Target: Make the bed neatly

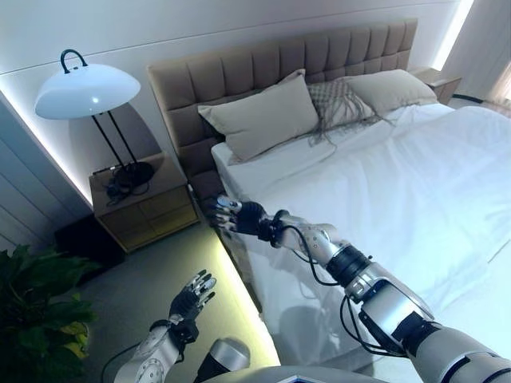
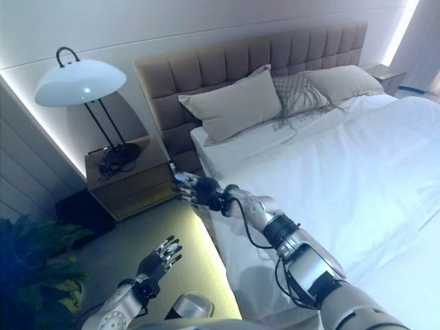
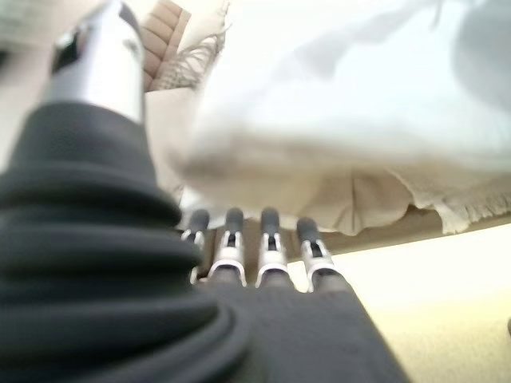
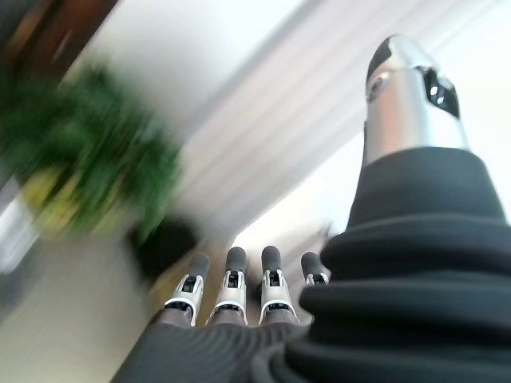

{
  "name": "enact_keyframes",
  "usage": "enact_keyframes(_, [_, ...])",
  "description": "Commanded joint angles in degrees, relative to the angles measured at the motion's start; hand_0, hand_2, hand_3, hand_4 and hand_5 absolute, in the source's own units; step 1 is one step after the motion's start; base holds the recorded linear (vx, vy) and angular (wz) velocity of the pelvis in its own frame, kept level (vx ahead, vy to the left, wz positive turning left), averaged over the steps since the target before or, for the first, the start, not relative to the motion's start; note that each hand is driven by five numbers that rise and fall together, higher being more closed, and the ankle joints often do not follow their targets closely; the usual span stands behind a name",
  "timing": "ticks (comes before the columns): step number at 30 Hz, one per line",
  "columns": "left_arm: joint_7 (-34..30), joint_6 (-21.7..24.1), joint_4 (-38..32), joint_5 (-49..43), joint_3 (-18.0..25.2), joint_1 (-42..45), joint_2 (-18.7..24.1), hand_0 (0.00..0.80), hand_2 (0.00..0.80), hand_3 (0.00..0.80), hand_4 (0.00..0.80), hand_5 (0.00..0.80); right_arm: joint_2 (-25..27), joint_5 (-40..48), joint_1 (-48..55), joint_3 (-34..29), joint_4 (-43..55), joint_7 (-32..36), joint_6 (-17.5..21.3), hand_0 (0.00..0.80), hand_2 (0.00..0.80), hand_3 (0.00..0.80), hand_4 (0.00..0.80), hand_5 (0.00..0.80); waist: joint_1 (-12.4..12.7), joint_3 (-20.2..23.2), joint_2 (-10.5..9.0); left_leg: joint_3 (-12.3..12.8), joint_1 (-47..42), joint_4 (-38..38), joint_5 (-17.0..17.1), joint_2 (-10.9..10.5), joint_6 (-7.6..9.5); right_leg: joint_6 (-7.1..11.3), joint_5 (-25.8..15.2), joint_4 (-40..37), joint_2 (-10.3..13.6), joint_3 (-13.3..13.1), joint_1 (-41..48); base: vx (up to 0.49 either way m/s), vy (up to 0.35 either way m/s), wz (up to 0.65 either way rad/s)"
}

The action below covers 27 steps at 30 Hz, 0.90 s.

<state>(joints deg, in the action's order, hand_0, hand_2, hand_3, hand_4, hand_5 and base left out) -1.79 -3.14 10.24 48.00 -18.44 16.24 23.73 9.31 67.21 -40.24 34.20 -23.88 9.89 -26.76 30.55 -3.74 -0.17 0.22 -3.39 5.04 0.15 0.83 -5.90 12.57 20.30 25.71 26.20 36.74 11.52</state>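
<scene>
The bed (image 1: 415, 191) fills the right of the scene, its white sheet (image 1: 383, 183) spread over the mattress and hanging down the near side. The sheet looks mostly smooth, with soft folds toward the head end. Three pillows lie against the headboard (image 1: 239, 80): a large one (image 1: 263, 116) nearest the bed's left corner, a fringed one (image 1: 339, 102) in the middle, another (image 1: 391, 89) beyond it. A nightstand (image 1: 144, 203) with a lamp (image 1: 88, 92) stands beside the head of the bed, and a plant (image 1: 36, 311) sits on the floor by the wall.

The right hand (image 1: 239, 215) reaches across to the bed's near corner by the headboard, fingers straight and holding nothing. The left hand (image 1: 192, 294) hangs low over the floor beside the bed edge, fingers spread and empty.

The step in hand seems to be letting go of the sheet's corner at the head end. Next, I judge, the right hand needs to draw back over the middle of the bed, still open.
</scene>
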Motion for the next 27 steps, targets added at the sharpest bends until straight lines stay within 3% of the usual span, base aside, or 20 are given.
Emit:
enact_keyframes(1, [-2.66, 0.94, -5.56, -1.28, 1.32, -1.65, 3.53, 0.000, 0.000, 0.000, 0.000, 0.000, -1.06, -0.46, -4.30, -2.11, 2.09, -0.95, -1.51, 0.000, 0.000, 0.000, 0.000, 0.000, 0.50, -0.18, -2.07, 0.13, 1.00, 2.07, -0.16, 0.29, 4.16, 2.43, -33.73, -18.46, 3.32, -0.87, 2.43, 0.000, 0.000, 0.00])
enact_keyframes(5, [-3.13, 0.73, -5.34, -2.39, 0.94, -2.00, 2.76, 0.000, 0.000, 0.000, 0.000, 0.000, -0.18, -1.18, -2.25, -2.45, 1.45, -3.77, -1.11, 0.000, 0.000, 0.000, 0.000, 0.000, 0.17, -0.47, -2.21, 0.50, 1.03, 2.36, -0.55, 0.26, 4.42, 2.43, -34.02, -17.43, 3.95, -1.61, 1.38, -0.008, 0.000, 0.06])
enact_keyframes(9, [-2.75, 1.12, -4.81, -3.40, 0.12, -2.47, 2.12, 0.000, 0.000, 0.000, 0.000, 0.000, -1.16, 0.26, -0.26, -3.86, -1.84, -7.92, 5.29, 0.000, 0.000, 0.000, 0.000, 0.000, 0.14, -0.96, -2.07, 0.65, 0.87, 2.84, -1.17, 0.13, 4.77, 2.39, -34.14, -16.63, 4.69, -1.50, 1.11, 0.007, 0.020, 0.08])
enact_keyframes(14, [-2.61, 2.03, -3.56, -3.80, 0.16, -3.04, 1.59, 0.000, 0.000, 0.000, 0.000, 0.000, -1.45, -5.54, 3.74, -7.89, -3.55, -10.43, 15.87, 0.000, 0.000, 0.000, 0.000, 0.000, -0.95, -1.70, -1.65, 1.09, 0.85, 3.42, -2.02, -0.23, 5.14, 2.43, -35.22, -15.79, 5.64, -2.36, -0.19, -0.006, 0.023, 0.02])
enact_keyframes(19, [-2.27, 2.68, -3.46, -5.77, 1.28, -1.79, -0.59, 0.000, 0.000, 0.000, 0.000, 0.000, 0.92, -14.76, 16.63, -15.78, 2.13, -8.60, 24.30, 0.000, 0.000, 0.000, 0.000, 0.000, -4.07, -2.52, -1.51, 2.68, 1.38, 3.45, -2.11, -1.53, 6.44, 2.43, -37.94, -15.47, 7.15, -4.35, -3.49, -0.064, 0.028, 0.01])
enact_keyframes(22, [-3.43, 3.10, -2.24, -9.09, 2.28, -1.11, -2.21, 0.000, 0.000, 0.000, 0.000, 0.000, 1.95, -20.92, 25.97, -19.48, 5.85, -7.17, 26.92, 0.000, 0.000, 0.000, 0.000, 0.000, -6.45, -3.06, -1.75, 3.65, 0.87, 3.74, -3.55, -2.14, 7.29, 2.43, -38.90, -14.96, 7.37, -7.24, -6.18, -0.023, -0.047, -0.21])
enact_keyframes(27, [-4.65, 3.67, -1.09, -11.28, 4.43, -1.65, -2.37, 0.000, 0.000, 0.000, 0.000, 0.000, 2.61, -22.68, 33.46, -24.28, 5.83, -4.57, 27.24, 0.000, 0.000, 0.000, 0.000, 0.000, -9.98, -3.84, -2.68, 5.79, -0.40, 4.44, -6.05, -2.86, 8.83, 2.24, -38.54, -14.53, 6.21, -10.48, -8.87, -0.002, -0.105, -0.38])
